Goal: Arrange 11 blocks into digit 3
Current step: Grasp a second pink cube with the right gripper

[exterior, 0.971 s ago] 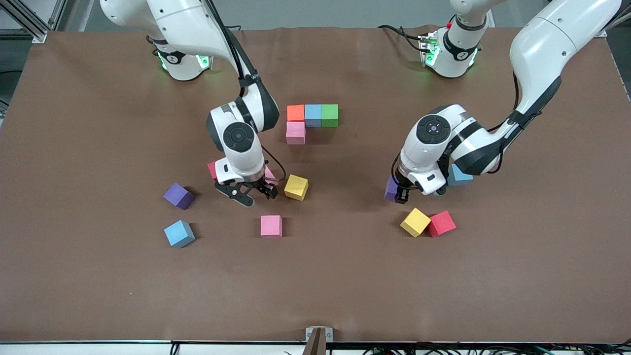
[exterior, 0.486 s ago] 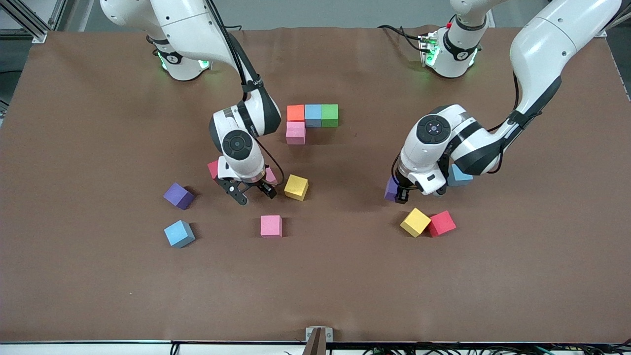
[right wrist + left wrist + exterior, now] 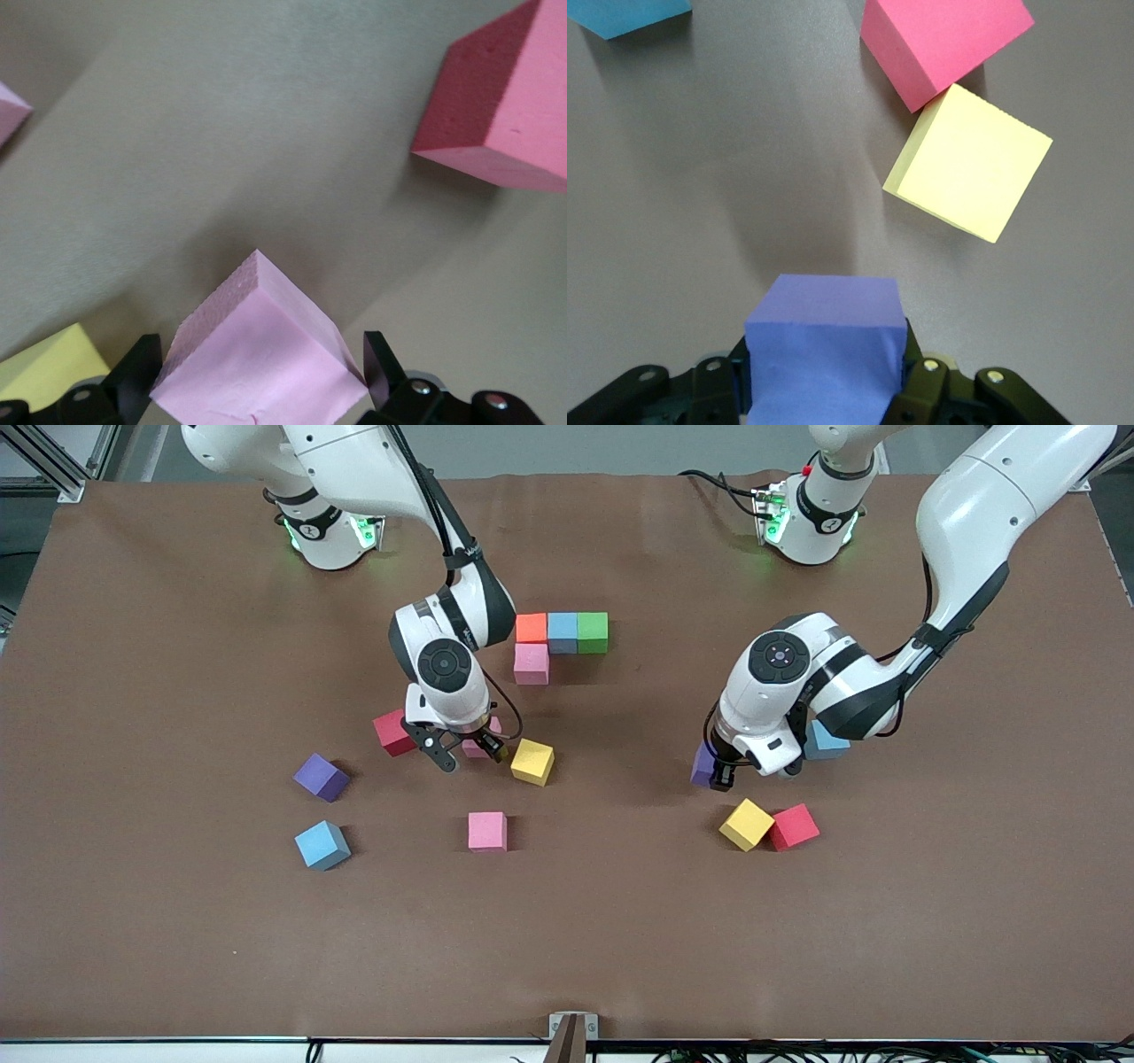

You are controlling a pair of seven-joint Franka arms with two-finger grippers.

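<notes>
**Brown counter, two pincers at work on loose blocks**

Brown matting covered the counter [image 3: 133, 921]; on it the started figure [image 3: 561, 642] lay near the arms' bases: orange, blue and green cubes in a row, a pink cube below the orange one; the other blocks lay scattered. The right pincer [image 3: 463, 755] stood wide open, straddling a pink block [image 3: 261, 363] without gripping it, between a red block [image 3: 392, 732] and a yellow block [image 3: 532, 762]; the figure lay from it toward the bases. The left pincer [image 3: 719, 772] was clamped on a purple block [image 3: 824, 350], low over the counter at the left arm's end.
</notes>
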